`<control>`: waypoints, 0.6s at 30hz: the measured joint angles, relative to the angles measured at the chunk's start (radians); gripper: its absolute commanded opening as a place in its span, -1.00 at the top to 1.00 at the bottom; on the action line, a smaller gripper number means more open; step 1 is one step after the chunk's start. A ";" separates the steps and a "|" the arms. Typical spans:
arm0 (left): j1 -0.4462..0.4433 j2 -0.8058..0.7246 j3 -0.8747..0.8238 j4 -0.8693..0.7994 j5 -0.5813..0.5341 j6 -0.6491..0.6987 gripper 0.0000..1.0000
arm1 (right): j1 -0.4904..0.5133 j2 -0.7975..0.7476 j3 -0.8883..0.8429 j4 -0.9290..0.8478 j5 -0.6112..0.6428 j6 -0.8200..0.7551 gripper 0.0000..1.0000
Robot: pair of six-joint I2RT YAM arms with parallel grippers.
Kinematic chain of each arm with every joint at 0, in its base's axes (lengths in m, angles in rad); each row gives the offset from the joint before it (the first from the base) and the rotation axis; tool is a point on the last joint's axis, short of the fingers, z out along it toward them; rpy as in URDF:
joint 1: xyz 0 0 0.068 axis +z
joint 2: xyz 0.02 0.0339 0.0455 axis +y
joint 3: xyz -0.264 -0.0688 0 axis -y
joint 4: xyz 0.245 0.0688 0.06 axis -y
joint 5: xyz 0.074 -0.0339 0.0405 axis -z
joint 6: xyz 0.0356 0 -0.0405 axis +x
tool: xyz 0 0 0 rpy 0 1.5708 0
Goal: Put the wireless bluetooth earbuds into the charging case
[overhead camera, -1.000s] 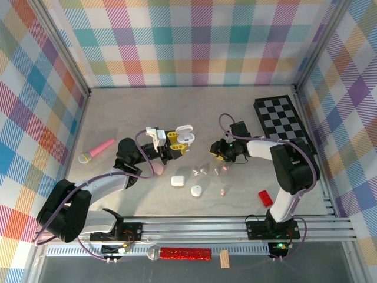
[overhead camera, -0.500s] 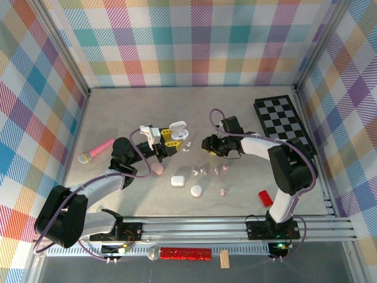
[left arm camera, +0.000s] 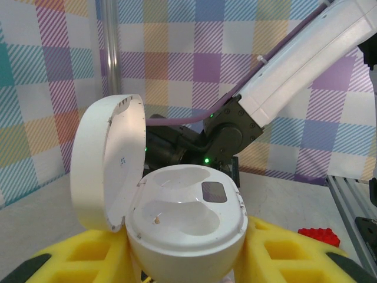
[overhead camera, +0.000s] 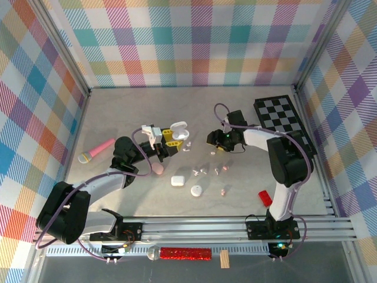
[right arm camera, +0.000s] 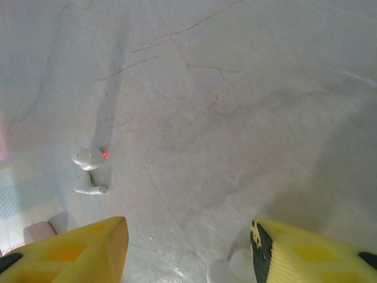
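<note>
Sitting upright in the pinch of the left jaws, the charging case (overhead camera: 178,130) (left arm camera: 185,218) has its lid (left arm camera: 106,165) swung fully back, both wells facing up. The wireless bluetooth earbuds (overhead camera: 203,171) lie loose on the counter (overhead camera: 118,112). A small pale cluster sits just right of the case, and the rest are scattered on its near side, each apart from the next. In the right wrist view two buds (right arm camera: 88,158) lie close together, ahead and left of the yellow pads (right arm camera: 76,247).

Behind the case the counter runs bare to the back wall.

The left arm (overhead camera: 100,183) stretches low from its base up to the case. The right arm (overhead camera: 277,153) rises from its base and bends left toward the case. The right jaws are spread over the counter by a pale earbud, right of the case and not touching it.

On the near side of the case lie a pink pebble case (overhead camera: 158,169), a white square case (overhead camera: 177,181) and a round white case (overhead camera: 196,190). A red block (overhead camera: 266,198) and a checkered board (overhead camera: 285,121) sit far right of the case, and a pink microphone (overhead camera: 97,150) far left.
</note>
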 measured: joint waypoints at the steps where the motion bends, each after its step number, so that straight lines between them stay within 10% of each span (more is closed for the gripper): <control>1: 0.000 0.002 0.001 0.001 0.000 -0.001 0.24 | 0.002 0.011 0.004 0.001 -0.007 -0.002 -0.13; 18: 0.002 0.029 0.003 0.031 0.000 -0.008 0.23 | 0.003 -0.051 -0.122 0.058 -0.067 0.022 -0.06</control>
